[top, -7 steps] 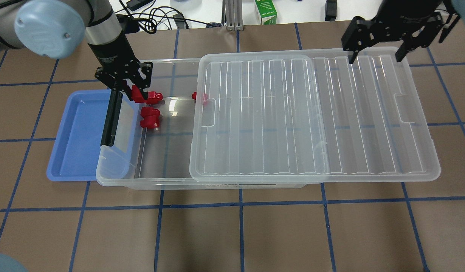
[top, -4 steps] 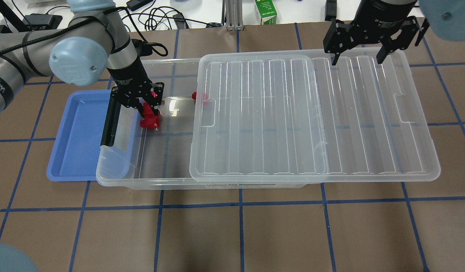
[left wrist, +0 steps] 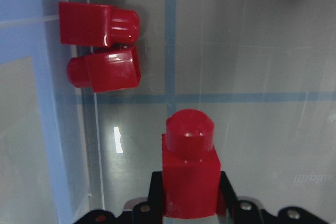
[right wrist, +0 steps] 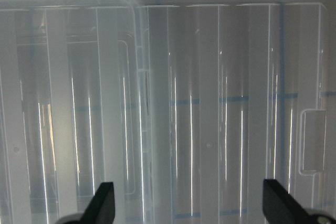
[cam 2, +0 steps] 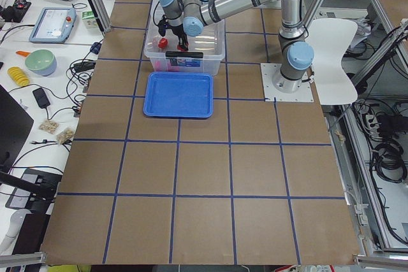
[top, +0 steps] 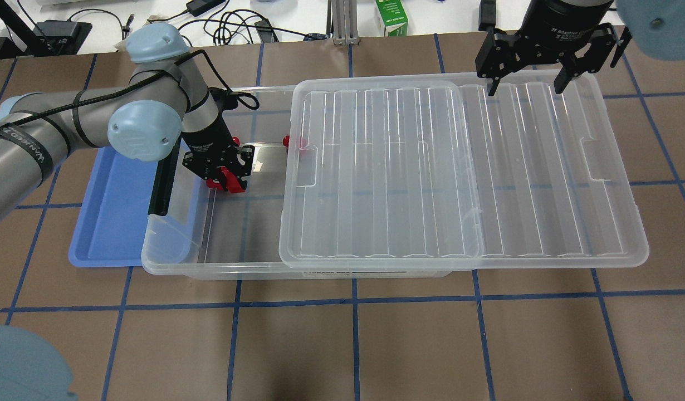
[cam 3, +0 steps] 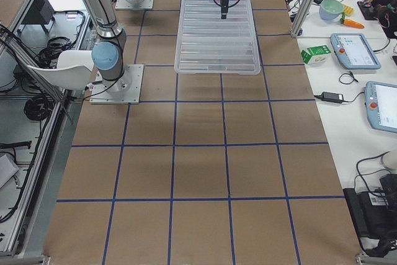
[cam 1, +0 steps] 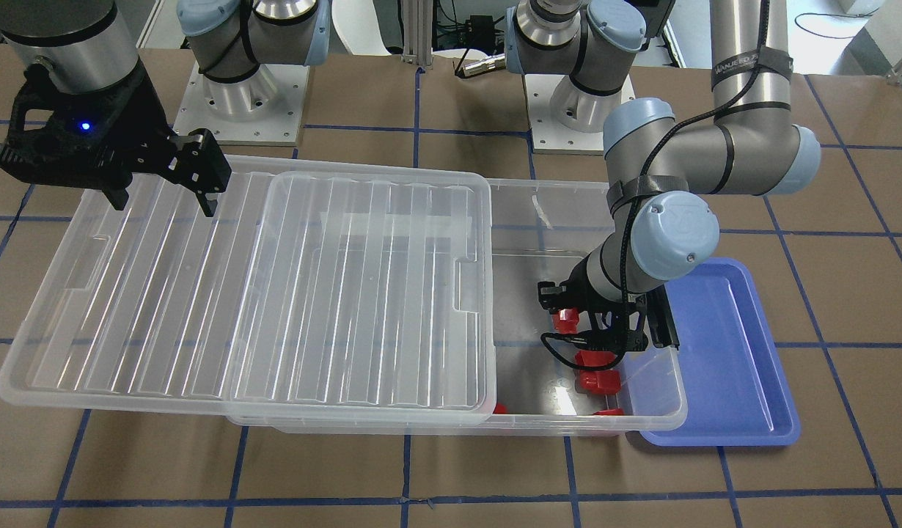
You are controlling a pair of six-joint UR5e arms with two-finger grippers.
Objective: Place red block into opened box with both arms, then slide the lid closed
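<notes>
My left gripper [top: 226,177] reaches down inside the open left end of the clear box [top: 220,271], shut on a red block [left wrist: 189,177] that stands stub-forward between its fingers. Two more red blocks [left wrist: 102,45] lie side by side against the box's end wall, just ahead of the held one. Another red block [top: 295,142] peeks out at the lid's edge. The ridged clear lid [top: 543,195] sits slid to the right and covers about half the box. My right gripper [top: 524,86] hovers open over the lid's far right edge, with nothing between its fingers [right wrist: 102,205].
A blue tray [top: 111,223] lies partly under the box's left end, by the black bar [top: 161,184]. A green carton [top: 391,16] and cables lie beyond the table's far edge. Brown table with blue grid lines stretches in front of the box.
My left gripper has come down and forward into the box with the red block, close to the two lying blocks. The right gripper shifted a little left, then held still.
</notes>
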